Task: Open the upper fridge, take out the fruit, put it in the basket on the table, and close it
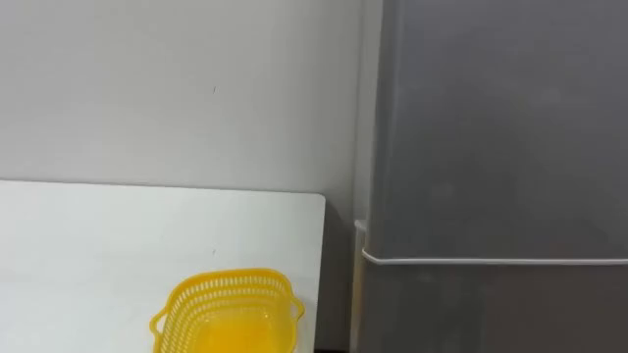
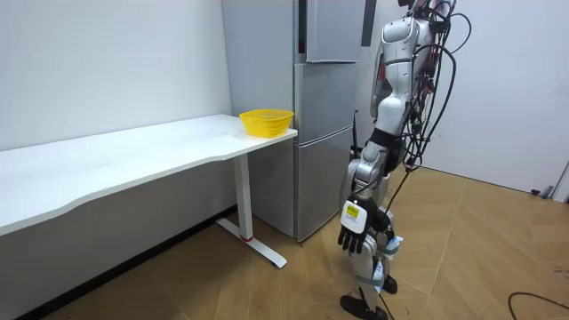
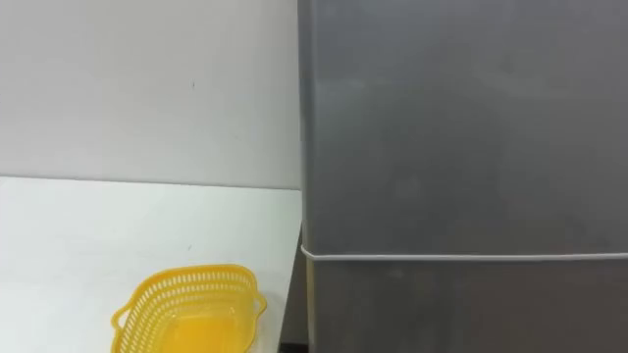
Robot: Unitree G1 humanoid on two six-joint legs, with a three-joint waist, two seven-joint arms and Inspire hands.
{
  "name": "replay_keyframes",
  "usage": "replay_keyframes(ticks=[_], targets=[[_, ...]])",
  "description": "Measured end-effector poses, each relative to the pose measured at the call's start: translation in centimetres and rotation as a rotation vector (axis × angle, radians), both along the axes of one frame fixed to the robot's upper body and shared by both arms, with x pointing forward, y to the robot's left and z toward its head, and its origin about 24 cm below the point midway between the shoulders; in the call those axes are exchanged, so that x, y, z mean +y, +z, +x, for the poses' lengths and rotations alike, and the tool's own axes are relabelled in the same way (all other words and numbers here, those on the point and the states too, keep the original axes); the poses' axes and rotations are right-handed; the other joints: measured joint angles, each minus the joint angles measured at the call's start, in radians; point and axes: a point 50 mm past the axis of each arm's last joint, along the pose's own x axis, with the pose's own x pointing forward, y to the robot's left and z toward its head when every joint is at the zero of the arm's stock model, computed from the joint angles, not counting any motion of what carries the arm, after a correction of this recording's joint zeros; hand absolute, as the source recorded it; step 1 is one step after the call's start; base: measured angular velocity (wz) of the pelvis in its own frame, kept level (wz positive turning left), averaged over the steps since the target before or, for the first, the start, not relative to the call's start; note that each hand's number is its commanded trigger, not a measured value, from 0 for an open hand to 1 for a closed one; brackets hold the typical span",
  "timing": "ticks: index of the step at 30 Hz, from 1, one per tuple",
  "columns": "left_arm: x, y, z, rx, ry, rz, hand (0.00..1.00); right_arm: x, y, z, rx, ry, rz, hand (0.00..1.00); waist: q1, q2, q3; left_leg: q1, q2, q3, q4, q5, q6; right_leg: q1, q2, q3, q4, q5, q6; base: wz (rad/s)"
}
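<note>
The grey fridge [image 1: 500, 127] fills the right of the eye views, its upper door [image 3: 461, 118] closed. A pale seam [image 1: 491, 261] divides it from the lower door [image 2: 322, 178]. In the room view I stand upright on the wooden floor a step from the fridge front [image 2: 329, 31], facing it. My arms hang at my sides. My left hand [image 2: 358, 233] hangs by my thigh with relaxed fingers and holds nothing. Just behind it hangs my right hand [image 2: 389, 244], mostly covered by my leg.
A white table [image 1: 118, 235] runs along the wall to the left of the fridge. A yellow slotted basket [image 1: 229, 314] sits at the table end nearest the fridge [image 2: 266, 121]. Open wooden floor [image 2: 480, 240] lies behind me.
</note>
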Motion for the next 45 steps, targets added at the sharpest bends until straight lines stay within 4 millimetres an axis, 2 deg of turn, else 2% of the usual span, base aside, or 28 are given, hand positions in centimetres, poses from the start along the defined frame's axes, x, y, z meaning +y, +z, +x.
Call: replay_keyframes(ticks=[5,9,15,21,23,27,30,34,37,39,42,45], targets=[[0.0,0.0,0.1,-0.005,-0.004,0.008,0.0,-0.1,0.0,-0.1,0.003,-0.003,-0.017,0.0,0.0,0.008,-0.0012,0.003,-0.001,-0.003,-0.002,0.0,0.0,0.004,0.0,0.001,0.0,0.0,0.0,0.0],[0.2,0.0,0.2,-0.014,0.005,0.037,0.0,-0.4,0.0,-0.2,0.006,-0.024,-0.053,0.0,0.003,0.015,0.001,0.009,-0.002,0.001,-0.008,0.0,0.0,0.004,0.0,0.002,0.001,0.0,0.0,0.0],[0.5,0.1,0.0,-0.046,0.136,0.073,0.0,-0.5,0.0,-0.6,0.018,-0.064,-0.074,0.0,0.001,0.017,0.0007,0.015,-0.001,0.003,-0.02,0.0,0.0,0.008,0.001,0.003,-0.001,0.0,0.0,0.0],[1.4,0.3,-0.5,-0.098,0.422,0.162,0.0,-0.6,0.0,-1.5,0.041,-0.08,-0.09,0.0,0.002,0.016,0.0008,0.023,-0.001,0.01,-0.021,0.0,0.0,0.018,0.0,0.003,0.0,0.0,0.0,-0.01],[1.7,0.4,-0.6,-0.131,0.591,0.194,0.0,-0.8,0.0,-1.8,0.046,-0.111,-0.108,0.0,0.003,0.02,0.0008,0.025,-0.001,0.012,-0.023,0.0,0.0,0.018,0.0,0.004,-0.002,0.0,0.001,-0.02],[2.7,0.9,0.5,-0.243,0.88,0.256,0.0,-0.9,0.0,-2.4,0.061,-0.141,-0.12,0.0,0.007,0.028,-0.0039,0.027,-0.001,0.009,-0.024,0.0,0.0,0.017,0.0,0.003,-0.008,0.0,0.001,0.0],[4.1,1.6,2.0,-0.372,1.058,0.315,0.0,-1.2,0.1,-2.3,0.058,-0.141,-0.14,0.0,0.012,0.024,-0.0015,0.028,-0.001,0.011,-0.026,0.0,0.0,0.014,0.0,0.004,-0.004,0.0,0.001,0.0],[5.7,3.2,5.3,-0.586,1.247,0.32,0.0,-1.3,0.1,-2.2,0.055,-0.123,-0.168,0.0,0.034,0.033,-0.0074,0.03,-0.002,0.009,-0.034,0.0,0.0,0.018,-0.001,0.002,0.004,0.001,0.002,0.0],[7.1,5.3,7.8,-0.755,1.347,0.328,0.0,-1.7,0.4,-1.5,0.017,-0.107,-0.189,0.0,0.042,0.031,-0.0066,0.029,-0.003,0.008,-0.035,0.0,0.0,0.016,0.0,0.004,0.003,0.002,0.003,-0.01],[7.7,6.5,9.2,-0.847,1.376,0.335,0.0,-1.9,0.4,-1.7,0.009,-0.116,-0.193,0.0,0.053,0.033,-0.0078,0.032,-0.003,0.008,-0.034,0.0,0.0,0.014,-0.001,0.003,0.003,0.002,0.004,0.0],[8.8,9.6,11.2,-1.016,1.431,0.333,0.0,-1.9,0.5,-2.1,0.007,-0.09,-0.202,0.0,0.066,0.037,-0.0098,0.026,-0.003,0.013,-0.035,0.0,0.0,0.002,-0.001,0.011,0.005,0.003,0.004,-0.06],[10.4,14.1,12.9,-1.26,1.429,0.36,0.0,-2.1,0.6,-3.3,0.038,-0.008,-0.226,0.0,0.063,0.047,-0.0118,0.034,-0.004,0.013,-0.043,0.0,0.0,0.006,-0.002,0.01,0.01,0.003,0.005,0.0]])
